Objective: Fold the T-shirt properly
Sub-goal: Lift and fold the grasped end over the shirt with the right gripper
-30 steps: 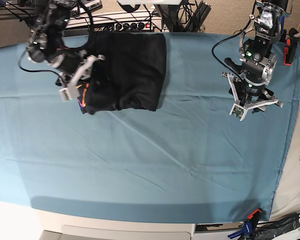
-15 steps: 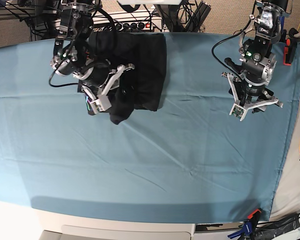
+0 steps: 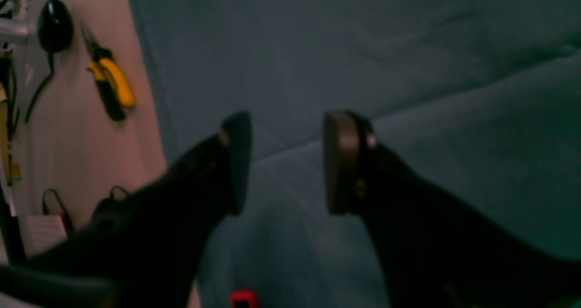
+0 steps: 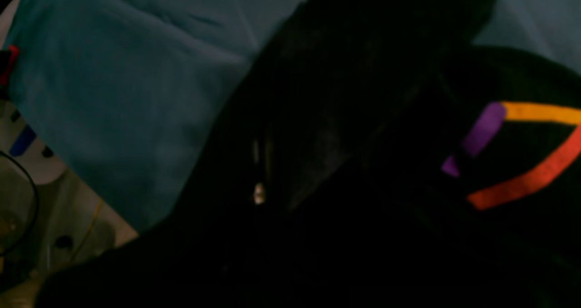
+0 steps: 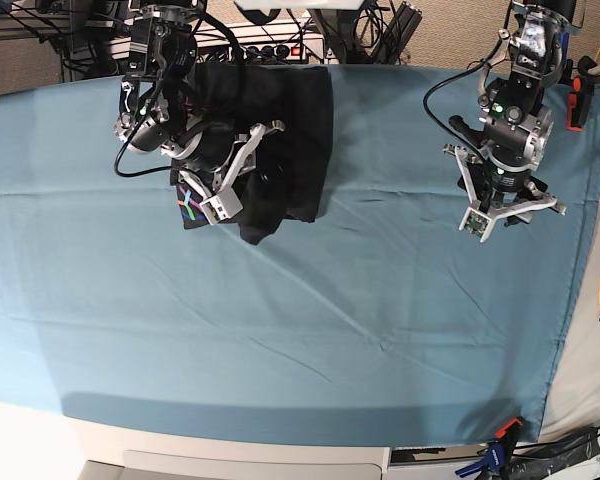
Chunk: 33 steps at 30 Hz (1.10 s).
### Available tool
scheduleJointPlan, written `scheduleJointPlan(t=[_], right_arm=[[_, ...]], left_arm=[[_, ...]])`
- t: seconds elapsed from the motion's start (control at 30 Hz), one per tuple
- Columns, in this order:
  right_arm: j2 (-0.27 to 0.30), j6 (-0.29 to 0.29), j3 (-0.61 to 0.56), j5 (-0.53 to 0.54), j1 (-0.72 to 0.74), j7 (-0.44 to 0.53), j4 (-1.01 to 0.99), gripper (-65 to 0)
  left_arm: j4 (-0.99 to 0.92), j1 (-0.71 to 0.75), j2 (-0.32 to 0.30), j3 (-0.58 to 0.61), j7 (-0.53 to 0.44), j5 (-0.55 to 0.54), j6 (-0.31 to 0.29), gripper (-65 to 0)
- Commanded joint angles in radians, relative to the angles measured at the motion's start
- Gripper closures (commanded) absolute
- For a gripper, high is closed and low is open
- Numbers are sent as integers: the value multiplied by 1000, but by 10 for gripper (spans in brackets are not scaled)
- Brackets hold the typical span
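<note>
Where the teal cloth (image 5: pixel 310 330) is spread over the near tabletop, nothing is laid. At the far right, the left hand (image 5: pixel 502 215) is held over bare cloth with its fingers apart, well away from the garment. At the far left, the T-shirt (image 5: pixel 280 130) is bunched, its long axis running near to far. The right hand (image 5: pixel 230 185) is raised well above the table, with part of the shirt lifted at its fingers; a grip seems likely but cannot be confirmed. No writing is legible.
</note>
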Motion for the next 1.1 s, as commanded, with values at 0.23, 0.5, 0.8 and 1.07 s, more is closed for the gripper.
scheduleJointPlan(t=[0.23,0.5,0.8,1.07], right_arm=[[-3,53,-3,127,9,-21,19,-198],[-3,118,-2,365,10,-67,23,-245],[-3,149,29,351,9,-84,272,-218],[1,47,326,-24,9,20,319,0]], left_arm=[[18,-11,-8,-5,-21,14,8,-255],[18,-11,-9,-5,-21,0,8,-255],[18,-10,-9,-5,-23,-27,8,-255],[18,-11,-8,-5,-24,-40,8,-238]])
